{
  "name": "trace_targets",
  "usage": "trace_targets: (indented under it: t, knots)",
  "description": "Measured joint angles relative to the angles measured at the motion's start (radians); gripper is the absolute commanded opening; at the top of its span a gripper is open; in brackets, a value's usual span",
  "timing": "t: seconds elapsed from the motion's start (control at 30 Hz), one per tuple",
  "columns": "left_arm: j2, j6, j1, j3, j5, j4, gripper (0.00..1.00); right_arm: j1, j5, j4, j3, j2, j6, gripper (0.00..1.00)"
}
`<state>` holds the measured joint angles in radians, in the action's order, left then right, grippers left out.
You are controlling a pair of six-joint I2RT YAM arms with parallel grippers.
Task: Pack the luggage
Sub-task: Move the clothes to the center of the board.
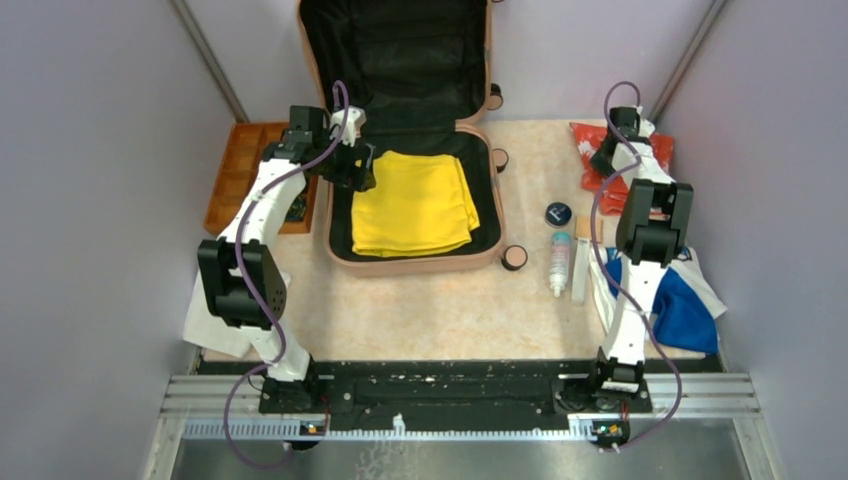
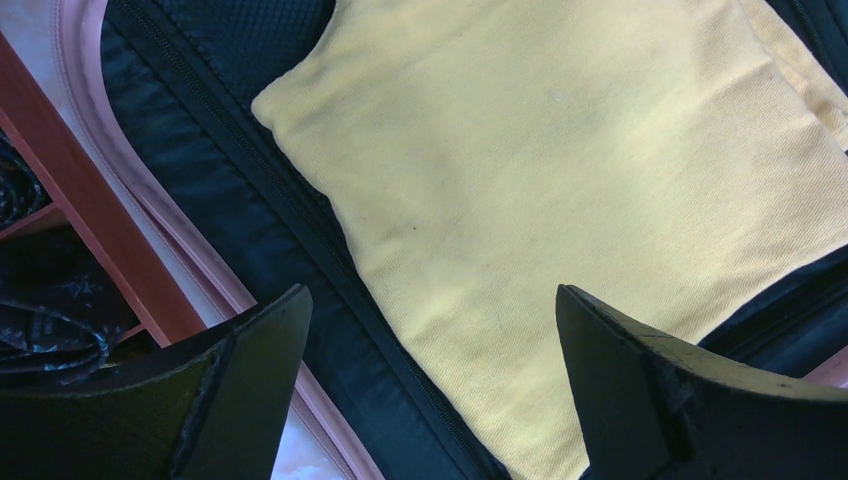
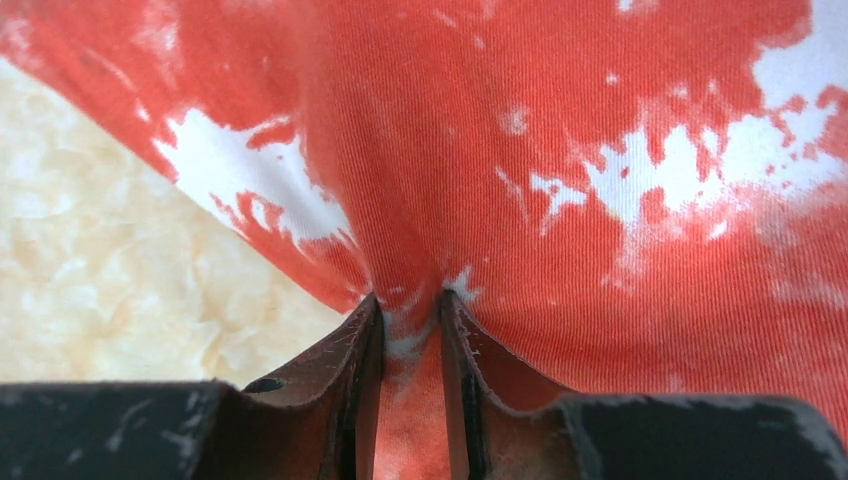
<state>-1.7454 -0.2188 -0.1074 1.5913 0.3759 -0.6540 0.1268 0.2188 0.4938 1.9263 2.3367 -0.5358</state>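
Right gripper (image 3: 410,305): fingers narrow, pinching a raised fold of ribbed red-and-white cloth (image 3: 620,120).
Table (image 3: 90,230): mottled beige, bare beside those fingers.
Left gripper (image 2: 430,300): fingers wide, holding nothing.
Yellow cloth (image 2: 560,180): fine-knit, folded flat beneath them.
Luggage (image 2: 200,170): open under them; rounded pink rim, black lining beside one fingertip.

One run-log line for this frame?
left gripper open above yellow cloth in luggage | right gripper shut on red-white cloth
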Motion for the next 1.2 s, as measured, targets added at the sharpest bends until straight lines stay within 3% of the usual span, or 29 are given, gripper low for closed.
trace_targets:
  t: [0.2,0.5,0.7,0.97,1.07,1.2]
  knots:
    - [0.000,0.000,0.000,0.000,-0.003,-0.002,0.98,-0.040,-0.080,-0.117,-0.068,-0.019,-0.059,0.26]
    - [0.000,0.002,0.000,0.001,-0.003,-0.002,0.99,-0.224,-0.323,-0.228,-0.185,-0.069,-0.125,0.33]
    - [0.000,0.004,0.000,0.001,-0.003,-0.002,0.99,-0.220,-0.435,-0.176,-0.182,-0.093,-0.154,0.64]
    - [0.000,0.003,0.000,0.001,-0.004,-0.003,0.99,-0.086,-0.475,-0.035,-0.122,-0.161,-0.163,0.85]
    - [0.000,0.003,0.000,0.001,-0.006,-0.003,0.98,-0.005,-0.478,-0.044,-0.139,-0.208,-0.174,0.98]
    - [0.000,0.003,0.000,0.001,-0.006,-0.005,0.98,0.088,-0.483,-0.070,-0.193,-0.242,-0.179,0.99]
